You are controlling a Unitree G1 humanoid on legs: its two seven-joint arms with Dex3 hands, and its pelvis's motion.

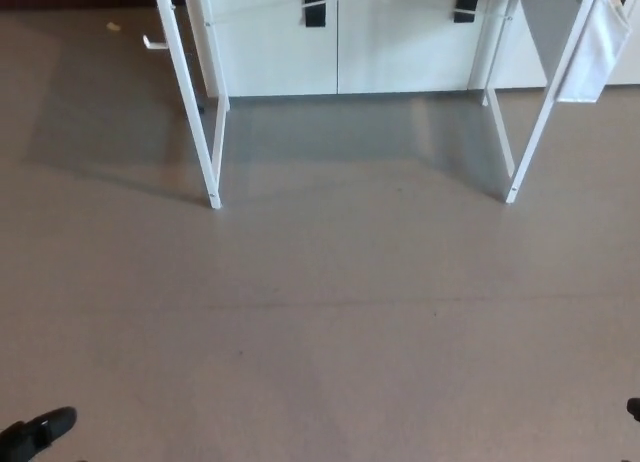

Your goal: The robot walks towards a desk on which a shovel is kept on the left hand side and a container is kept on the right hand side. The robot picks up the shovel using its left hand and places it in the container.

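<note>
Head view, looking down on a plain grey-brown floor (330, 332) that is filling most of the frame

Left hand (38, 432): a black rounded tip is showing at the 7 o'clock corner, hanging over the floor and touching nothing that can be seen; so little of it is in frame that whether its fingers are spread or pressed together cannot be told, and nothing is showing in its grasp

Right hand (634, 409): only a black sliver is peeking in at the 4 o'clock edge; how far open it is cannot be told

White metal desk legs: the left pair (205, 112) is slanting down from 11 o'clock, the right pair (535, 112) from 1 o'clock, each ending on the floor and casting a soft shadow toward 9 o'clock; the desk's top surface is lying beyond the upper edge, so the shovel and the container are not in view

White cabinet front (340, 42) is standing behind the legs at 12 o'clock, carrying two black handles (314, 7)

White hanging cloth or sheet (592, 52) is draping beside the right legs at 1 o'clock
</note>
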